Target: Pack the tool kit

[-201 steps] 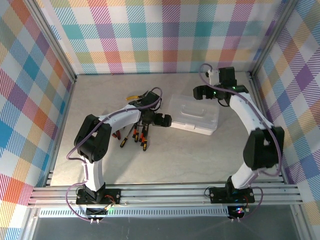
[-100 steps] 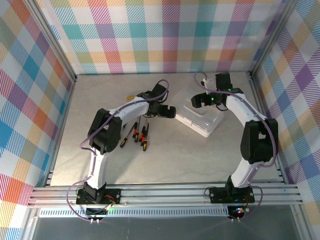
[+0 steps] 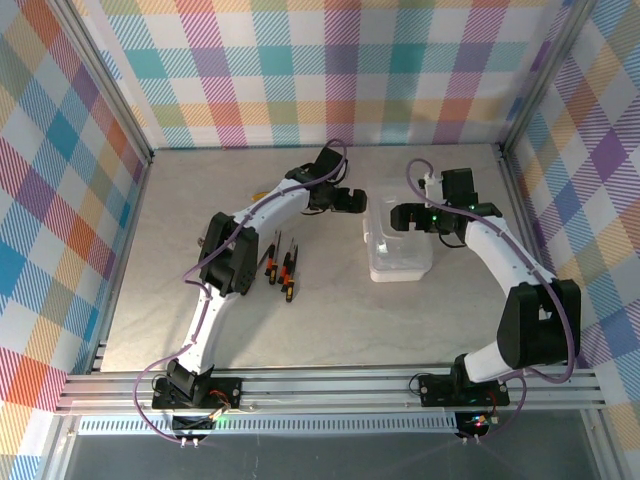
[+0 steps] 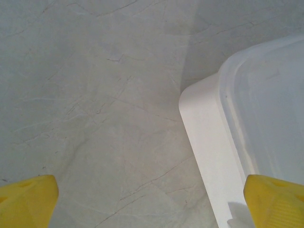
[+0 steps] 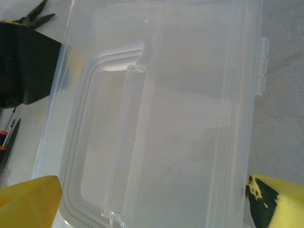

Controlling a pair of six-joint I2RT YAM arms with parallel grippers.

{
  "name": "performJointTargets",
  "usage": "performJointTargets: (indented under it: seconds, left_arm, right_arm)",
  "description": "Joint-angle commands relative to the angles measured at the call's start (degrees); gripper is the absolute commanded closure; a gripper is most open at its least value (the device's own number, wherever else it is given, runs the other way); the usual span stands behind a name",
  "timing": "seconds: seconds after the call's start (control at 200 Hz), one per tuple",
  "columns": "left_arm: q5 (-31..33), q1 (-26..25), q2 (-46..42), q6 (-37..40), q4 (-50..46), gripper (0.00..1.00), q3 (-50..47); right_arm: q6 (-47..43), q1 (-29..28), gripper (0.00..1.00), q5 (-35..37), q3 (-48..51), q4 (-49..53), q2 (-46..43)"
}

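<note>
Two hands, both spread wide, neither holding anything. Left hand (image 3: 350, 198): poised just beside the far left corner of the tool kit box (image 3: 400, 258). Right hand (image 3: 396, 216): above the box's handled lid. Box: translucent white, on the worktop (image 3: 340, 320), right of centre. Screwdrivers (image 3: 282, 268): clustered on the worktop, left of the box, apart from it. Pliers (image 5: 32, 17): loose, beyond the box's corner.

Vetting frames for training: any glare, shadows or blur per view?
Top external: even light, sharp, only faint shadows. Left wrist: box throws a soft shadow on the table; yellow left fingers blurred. Right wrist: lid hazy, glare on the handle; right fingers out of focus.
</note>
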State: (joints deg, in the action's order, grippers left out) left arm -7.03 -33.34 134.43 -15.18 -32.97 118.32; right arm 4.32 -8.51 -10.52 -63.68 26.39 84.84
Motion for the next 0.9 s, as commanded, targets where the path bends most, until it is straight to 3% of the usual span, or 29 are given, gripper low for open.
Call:
performJointTargets:
  seconds: [0.0,0.15,0.3,0.59,0.895]
  left_arm:
    - [-0.98,-0.06,-0.47,0.83,-1.32,0.0,1.89]
    - [-0.18,0.75,-2.79,1.95,-2.03,0.0,-0.25]
    - [-1.1,2.28,-8.24,1.21,0.53,0.0,-8.35]
    - [-11.48,3.72,-19.21,-4.32,12.02,0.0,-28.55]
    - [-15.99,3.02,-19.5,-6.16,16.54,0.0,-33.33]
  right_arm:
    - [0.25,-0.62,0.01,2.02,-4.99,5.03,3.52]
    - [-2.91,-0.98,0.01,5.13,-11.31,9.66,9.3]
    - [-4.64,-1.14,0.01,5.42,-14.0,10.99,12.05]
    - [-5.42,-1.24,0.0,5.7,-13.96,10.83,14.87]
    - [-4.35,-1.25,0.16,3.76,-13.55,10.53,16.16]
